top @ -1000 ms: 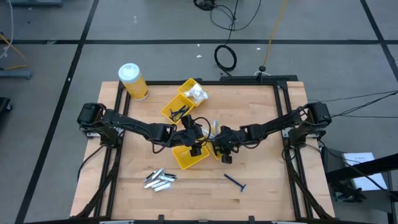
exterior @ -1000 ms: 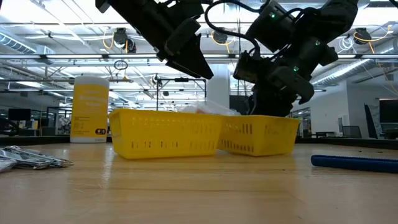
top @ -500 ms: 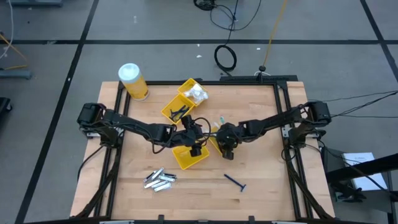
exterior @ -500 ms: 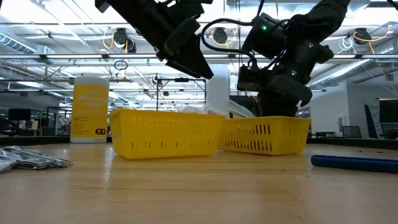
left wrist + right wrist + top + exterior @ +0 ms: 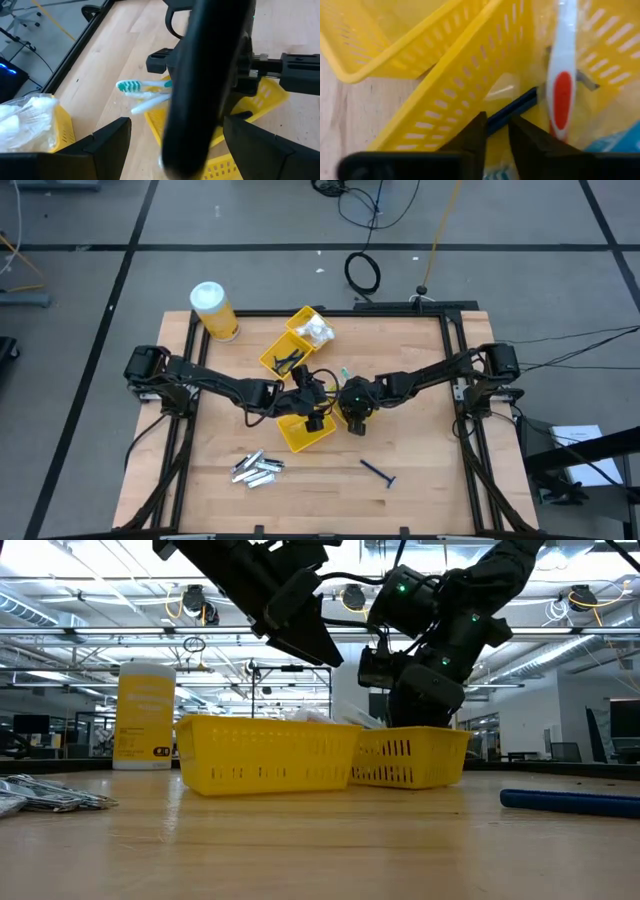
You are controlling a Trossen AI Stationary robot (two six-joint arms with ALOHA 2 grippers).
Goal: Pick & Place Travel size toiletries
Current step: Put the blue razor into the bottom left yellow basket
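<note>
A dark-blue razor stick (image 5: 378, 472) lies flat on the surface, alone. Silver-grey tubes (image 5: 257, 468) lie in a loose cluster, well apart from it. White crinkly packets (image 5: 318, 330) fill one yellow tray. Wrapped toothbrushes (image 5: 142, 88) with teal-and-white bristles stick out over another tray's edge; one white-and-red handle (image 5: 562, 75) lies inside.

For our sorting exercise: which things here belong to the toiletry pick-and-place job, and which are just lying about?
Belong to the job: silver tubes; blue razor; white packets; toothbrushes; yellow trays, as bins.

Lying about: yellow jar; cable coil on the floor.
</note>
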